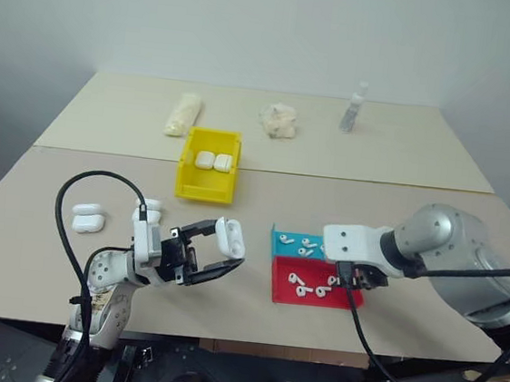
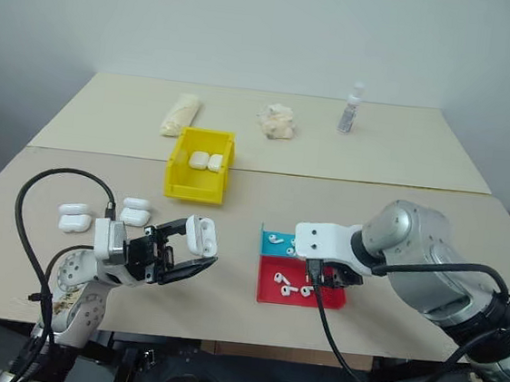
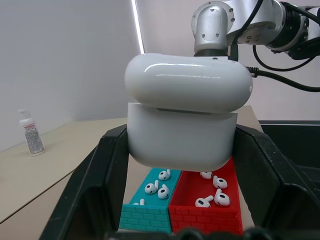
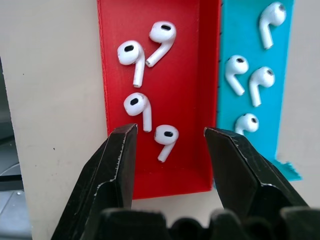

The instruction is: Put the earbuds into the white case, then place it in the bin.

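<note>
Left end effector (image 1: pixel 215 253) clamps white case (image 1: pixel 230 238)

Right pincer (image 4: pixel 170 145) over the tray (image 4: pixel 112 75) of earbuds (image 4: pixel 165 137), second tray (image 4: pixel 285 115) touching it beyond; left of it, left pincer (image 1: pixel 212 255) grips a case (image 1: pixel 230 238), bin (image 1: pixel 206 177) with two cases behind, desk (image 1: pixel 29 258) beneath.

Lab, bare wall (image 1: pixel 272 29) (white), plain tables (image 1: pixel 404 161)

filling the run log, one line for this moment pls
left end effector: holds white case | right end effector: open over red tray earbuds
</note>
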Action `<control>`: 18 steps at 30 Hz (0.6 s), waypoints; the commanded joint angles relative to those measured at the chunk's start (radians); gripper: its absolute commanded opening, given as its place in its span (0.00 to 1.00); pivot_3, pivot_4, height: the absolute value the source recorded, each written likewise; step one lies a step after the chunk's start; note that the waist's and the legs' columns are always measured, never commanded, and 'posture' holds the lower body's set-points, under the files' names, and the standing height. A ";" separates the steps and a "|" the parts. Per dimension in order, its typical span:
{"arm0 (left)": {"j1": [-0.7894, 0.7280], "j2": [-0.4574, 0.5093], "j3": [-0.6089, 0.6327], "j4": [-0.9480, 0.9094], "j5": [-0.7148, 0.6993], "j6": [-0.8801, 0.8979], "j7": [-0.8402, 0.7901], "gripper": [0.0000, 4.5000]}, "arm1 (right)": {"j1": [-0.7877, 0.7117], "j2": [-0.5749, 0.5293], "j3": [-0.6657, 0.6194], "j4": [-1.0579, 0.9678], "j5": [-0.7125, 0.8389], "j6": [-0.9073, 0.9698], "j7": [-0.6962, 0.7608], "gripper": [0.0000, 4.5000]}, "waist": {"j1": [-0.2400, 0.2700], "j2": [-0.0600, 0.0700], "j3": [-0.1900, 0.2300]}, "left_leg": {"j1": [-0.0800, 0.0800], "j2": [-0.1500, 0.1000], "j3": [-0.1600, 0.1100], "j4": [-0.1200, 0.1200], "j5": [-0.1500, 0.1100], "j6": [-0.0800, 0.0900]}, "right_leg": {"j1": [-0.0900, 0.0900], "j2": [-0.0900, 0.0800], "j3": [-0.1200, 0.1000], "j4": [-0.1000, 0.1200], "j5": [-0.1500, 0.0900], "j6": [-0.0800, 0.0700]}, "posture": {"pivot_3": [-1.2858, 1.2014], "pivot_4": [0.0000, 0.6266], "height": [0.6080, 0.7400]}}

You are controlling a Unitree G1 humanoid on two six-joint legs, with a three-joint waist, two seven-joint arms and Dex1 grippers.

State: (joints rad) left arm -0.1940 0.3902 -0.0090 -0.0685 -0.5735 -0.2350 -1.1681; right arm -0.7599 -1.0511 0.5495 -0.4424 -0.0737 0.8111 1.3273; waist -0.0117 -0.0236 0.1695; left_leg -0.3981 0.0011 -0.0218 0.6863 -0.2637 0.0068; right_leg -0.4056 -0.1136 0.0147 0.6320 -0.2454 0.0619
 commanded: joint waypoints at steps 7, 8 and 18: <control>-0.018 0.010 0.009 -0.039 0.009 0.016 0.013 0.62 | 0.033 0.014 0.004 -0.006 -0.050 0.008 -0.037 0.56 | -0.001 0.000 0.000 | 0.000 0.000 0.000 0.000 0.000 0.000 | 0.000 0.000 0.000 0.000 0.000 0.000 | 0.52 0.24 1.00; -0.017 0.009 0.010 -0.037 0.012 0.014 0.013 0.62 | 0.036 0.017 0.006 0.000 -0.055 0.004 -0.041 0.56 | -0.001 0.000 0.000 | 0.000 0.000 0.000 0.000 0.000 0.000 | 0.000 0.000 0.000 0.000 0.000 0.000 | 0.52 0.24 1.00; 0.004 0.014 0.008 -0.059 0.032 0.028 0.037 0.62 | 0.057 0.040 0.023 0.059 -0.098 -0.044 -0.050 0.43 | -0.001 0.000 0.000 | 0.000 0.000 0.000 0.000 0.000 0.000 | 0.000 0.000 0.000 0.000 0.000 0.000 | 0.52 0.24 1.00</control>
State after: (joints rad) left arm -0.1917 0.3969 -0.0087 -0.0848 -0.5418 -0.2103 -1.1409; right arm -0.6977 -1.0076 0.5809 -0.3729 -0.1568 0.7900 1.2769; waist -0.0127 -0.0235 0.1694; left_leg -0.3981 0.0011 -0.0218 0.6862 -0.2637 0.0068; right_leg -0.4056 -0.1134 0.0147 0.6319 -0.2454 0.0619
